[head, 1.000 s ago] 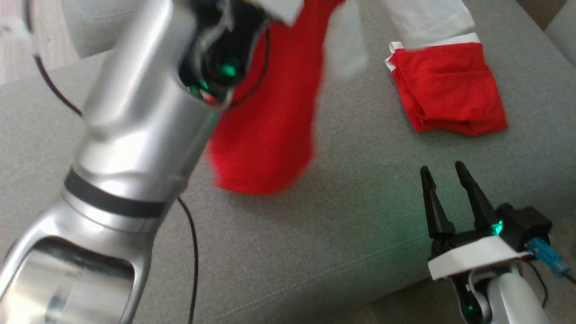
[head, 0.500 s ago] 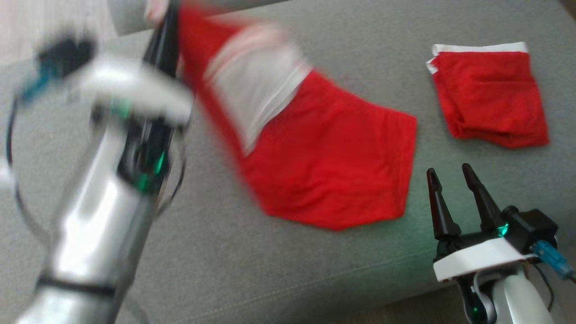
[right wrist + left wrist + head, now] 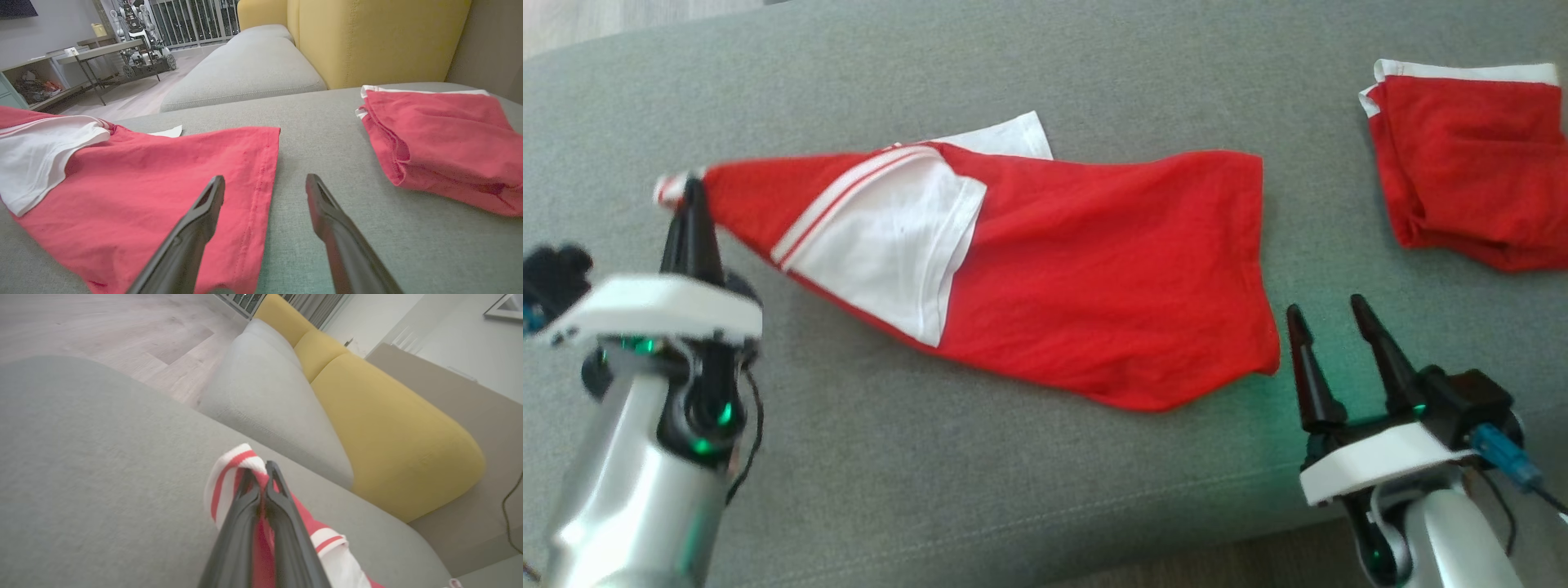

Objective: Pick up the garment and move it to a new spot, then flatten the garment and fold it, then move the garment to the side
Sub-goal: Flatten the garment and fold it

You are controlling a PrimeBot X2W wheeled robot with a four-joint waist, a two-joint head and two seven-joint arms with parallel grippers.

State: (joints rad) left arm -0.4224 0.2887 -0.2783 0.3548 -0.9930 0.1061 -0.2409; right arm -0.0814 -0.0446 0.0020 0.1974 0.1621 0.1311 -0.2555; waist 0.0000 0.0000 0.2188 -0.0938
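Standing at the near right of the grey cushion [image 3: 1013, 474], the right pincer [image 3: 1324, 305] has its fingers apart and holds nothing. The lower right corner of the garment [image 3: 1094, 261] lies just beside it on its left, not touching. In the right wrist view one finger of this pincer [image 3: 265, 179] crosses the red cloth [image 3: 143, 183] and the other crosses bare cushion, with the hem [image 3: 267, 163] running between them.

At the near left, the left pincer [image 3: 690, 192] has its fingers together, clamped on the red-and-white striped trim [image 3: 222, 477] at the garment's left tip. The left wrist view shows the trim bunched around the closed tips [image 3: 261, 467].

From that tip the garment widens to the right across the middle of the cushion, lying spread with shallow wrinkles. A white sleeve [image 3: 882, 245] lies folded over the red body near the left pincer. A second white flap [image 3: 1013, 135] shows at the far edge.

Farther right, a folded piece [image 3: 1470, 163], red with a white border, lies on the same cushion, well apart from the garment and beyond the right pincer.

Beyond the cushion are a second seat [image 3: 265, 396], a yellow backrest [image 3: 388, 428] and a wooden floor [image 3: 102, 326].
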